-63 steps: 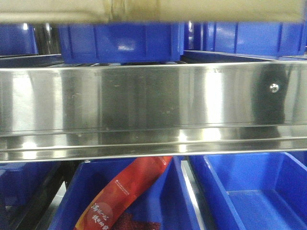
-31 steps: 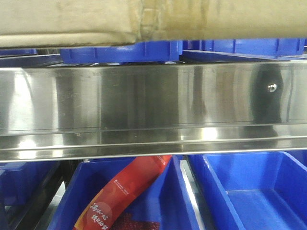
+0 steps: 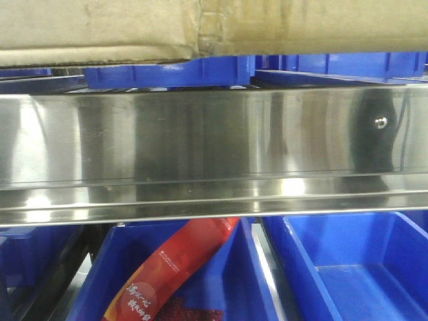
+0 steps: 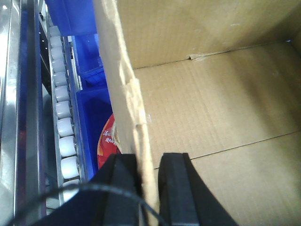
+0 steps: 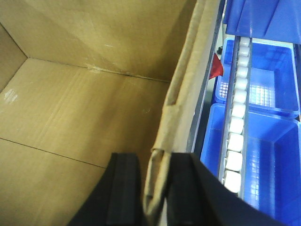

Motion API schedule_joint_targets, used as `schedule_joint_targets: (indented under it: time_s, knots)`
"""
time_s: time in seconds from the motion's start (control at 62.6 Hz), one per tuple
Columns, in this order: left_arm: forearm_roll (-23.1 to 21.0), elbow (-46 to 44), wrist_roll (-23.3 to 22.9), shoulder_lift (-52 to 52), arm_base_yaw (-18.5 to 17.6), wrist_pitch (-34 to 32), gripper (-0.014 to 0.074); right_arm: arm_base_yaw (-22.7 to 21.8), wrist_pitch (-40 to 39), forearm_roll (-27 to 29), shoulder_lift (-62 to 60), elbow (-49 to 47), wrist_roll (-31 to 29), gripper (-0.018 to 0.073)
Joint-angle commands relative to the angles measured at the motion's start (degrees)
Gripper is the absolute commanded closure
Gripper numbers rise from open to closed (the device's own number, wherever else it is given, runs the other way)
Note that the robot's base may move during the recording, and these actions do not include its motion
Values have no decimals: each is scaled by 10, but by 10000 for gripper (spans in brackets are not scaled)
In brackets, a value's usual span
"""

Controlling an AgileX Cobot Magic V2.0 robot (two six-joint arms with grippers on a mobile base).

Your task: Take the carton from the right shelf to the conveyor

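The carton (image 3: 200,27) spans the top of the front view, its lower edge above the shelf's steel front rail (image 3: 214,134) and in front of the upper blue bins (image 3: 167,72). The left end effector (image 4: 147,165) is clamped on the carton's left wall, with one finger (image 4: 123,174) outside and the other inside. The right end effector (image 5: 153,162) grips the right wall in the same manner, one finger (image 5: 123,174) inside and one outside. A small screw (image 3: 380,122) sits at the right of the rail. Below the rail, a near left bin (image 3: 227,294) holds a red packet (image 3: 180,261), and a second bin (image 3: 348,267) stands just right of it. White rollers (image 5: 237,113) run beside the bins to the right of the carton.
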Motion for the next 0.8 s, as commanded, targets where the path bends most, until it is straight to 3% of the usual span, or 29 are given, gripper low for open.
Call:
schedule_joint_targets:
  time_s: [0.0,0.782]
  knots:
    - [-21,-4,4,-7,-5,-26,602,4,-40,14,-6,-1,-17,628]
    - [-21,-4,4,-7,-5,-26,602,4,-40,14,-6,-1,-17,628]
